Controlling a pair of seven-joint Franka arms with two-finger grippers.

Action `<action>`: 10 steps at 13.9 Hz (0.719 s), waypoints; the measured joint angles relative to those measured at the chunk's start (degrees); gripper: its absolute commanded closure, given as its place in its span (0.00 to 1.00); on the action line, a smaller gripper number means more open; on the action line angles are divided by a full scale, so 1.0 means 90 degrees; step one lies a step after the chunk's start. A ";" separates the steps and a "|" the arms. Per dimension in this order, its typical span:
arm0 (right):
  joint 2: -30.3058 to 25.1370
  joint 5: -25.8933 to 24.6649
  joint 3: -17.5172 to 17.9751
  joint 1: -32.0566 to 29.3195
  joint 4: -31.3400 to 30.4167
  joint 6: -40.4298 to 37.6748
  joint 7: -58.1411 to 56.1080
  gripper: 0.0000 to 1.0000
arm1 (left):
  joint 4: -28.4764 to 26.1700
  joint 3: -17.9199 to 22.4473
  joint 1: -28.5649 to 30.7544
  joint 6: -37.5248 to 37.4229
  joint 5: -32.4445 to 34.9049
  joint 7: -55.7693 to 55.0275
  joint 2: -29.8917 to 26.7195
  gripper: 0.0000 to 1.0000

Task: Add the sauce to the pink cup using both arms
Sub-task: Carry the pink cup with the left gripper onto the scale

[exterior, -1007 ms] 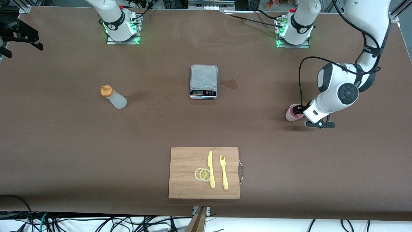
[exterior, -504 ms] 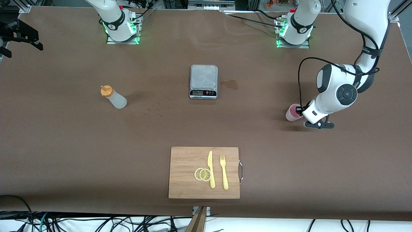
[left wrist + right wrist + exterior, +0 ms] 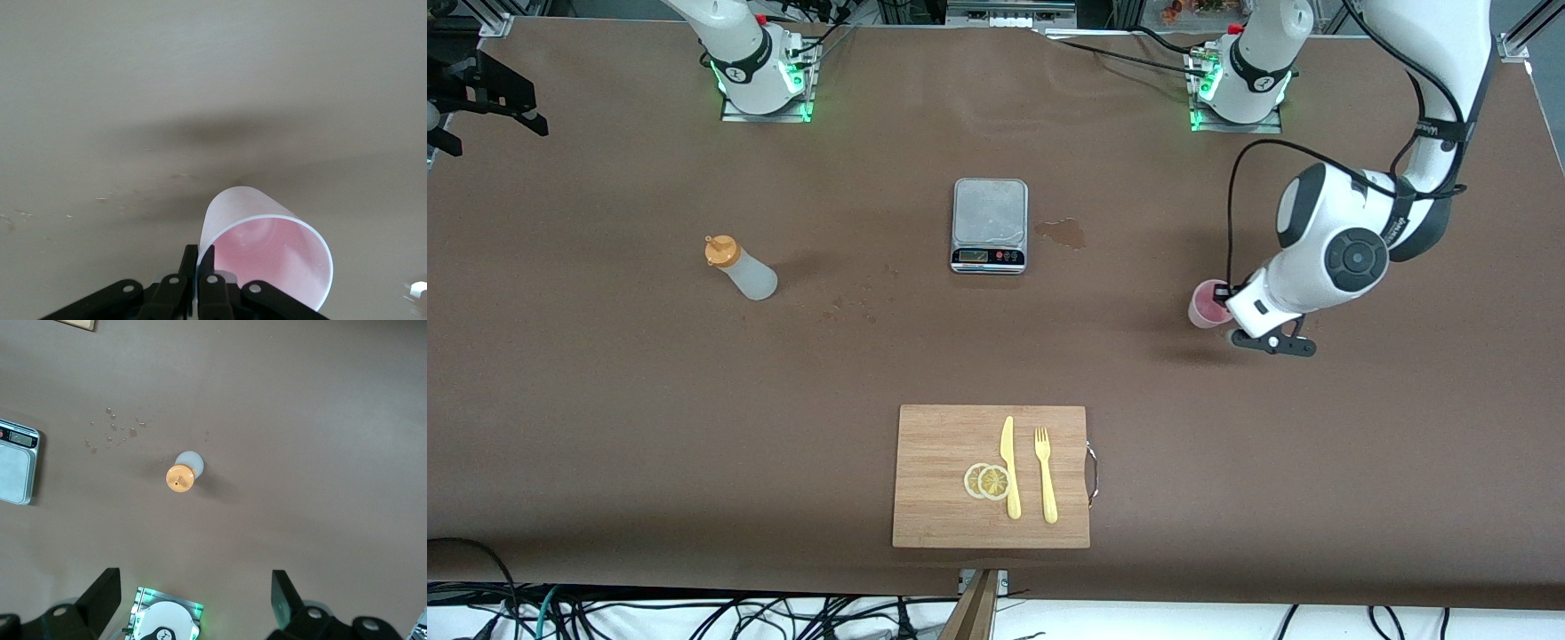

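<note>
Jaws of left gripper (image 3: pixel 199 257) pinched on rim of translucent pale pink plastic cup (image 3: pixel 267 250), probably for hauling it closer. Right gripper (image 3: pixel 193 600) parked high, jaws wide, whitish squeeze bottle of sauce (image 3: pixel 183 473) straight below on brown counter (image 3: pixel 605 400).

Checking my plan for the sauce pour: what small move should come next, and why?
Probably carry the translucent pale pink plastic cup toward the silver kitchen scale: the left gripper is shut on its rim, and the open right gripper hangs above the orange-capped whitish squeeze bottle.
</note>
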 measured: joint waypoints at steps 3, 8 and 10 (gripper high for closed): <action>0.0004 0.0044 0.0010 0.0002 -0.0007 -0.0010 -0.0172 0.00 | 0.0182 -0.1151 -0.0029 -0.0292 -0.0580 -0.1270 -0.0270 1.00; 0.0047 0.0367 -0.0014 -0.0007 -0.0018 -0.0010 -0.0835 0.00 | 0.0139 -0.2530 -0.0746 0.0207 -0.0609 -0.4335 0.0025 1.00; 0.0079 0.0433 -0.0020 -0.0010 -0.0024 -0.0013 -0.0989 0.00 | 0.0132 -0.2532 -0.1366 0.0513 -0.0505 -0.5186 0.0348 1.00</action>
